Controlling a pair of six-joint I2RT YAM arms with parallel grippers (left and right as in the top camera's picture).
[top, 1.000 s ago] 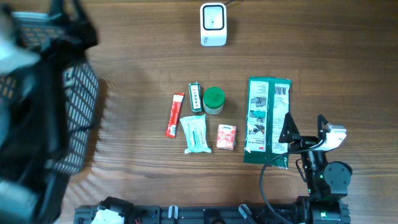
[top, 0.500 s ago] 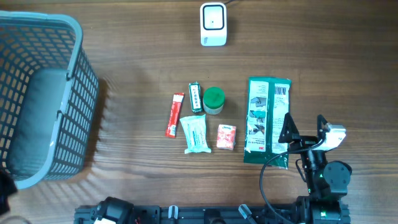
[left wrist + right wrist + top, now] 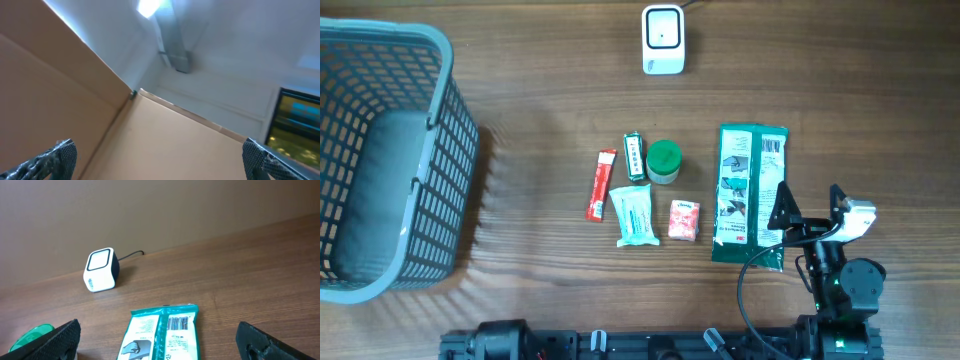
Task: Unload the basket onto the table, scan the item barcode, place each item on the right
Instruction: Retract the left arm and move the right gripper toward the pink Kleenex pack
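Overhead, right tool (image 3: 808, 205) gapes at edge of green packet (image 3: 748, 180).

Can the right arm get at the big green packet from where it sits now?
Probably yes: the right claw stands open at the near end of the green packet, with nothing between them.

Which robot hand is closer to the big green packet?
Right. The right gripper sits beside the green packet's right edge; the left gripper points up at the ceiling, outside the overhead view.
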